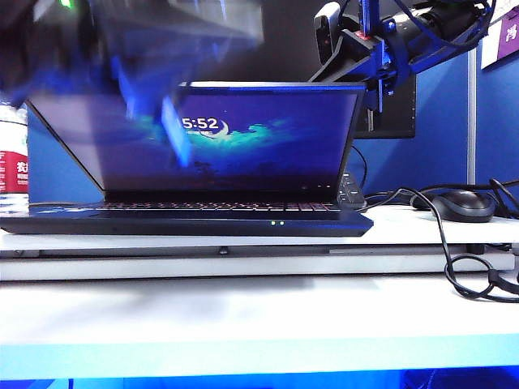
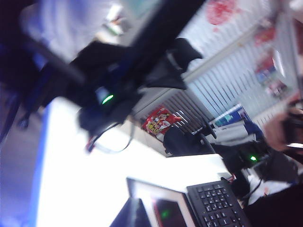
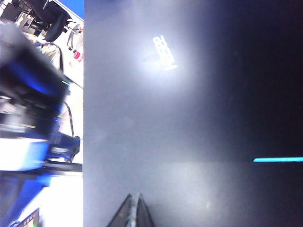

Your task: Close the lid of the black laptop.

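Note:
The black laptop [image 1: 186, 220] stands open on the white table [image 1: 243, 324]. Its lid [image 1: 268, 138] leans slightly back and shows blue wallpaper and a clock. My left gripper [image 1: 174, 130] is a motion-blurred streak in front of the screen's upper left. In the left wrist view it [image 2: 129, 215] appears as a single dark tip, shut, facing away from the laptop. My right gripper [image 1: 375, 101] sits behind the lid's top right corner. In the right wrist view it [image 3: 135, 210] is shut, its tip close to the lid's dark back [image 3: 189, 123] below the white logo [image 3: 164, 53].
A black mouse [image 1: 462, 204] and looping cables [image 1: 466, 271] lie to the right of the laptop. A dark monitor [image 1: 393, 109] stands behind it. A red-labelled bottle [image 1: 11, 174] is at the far left. A separate black keyboard [image 2: 218, 205] shows in the left wrist view.

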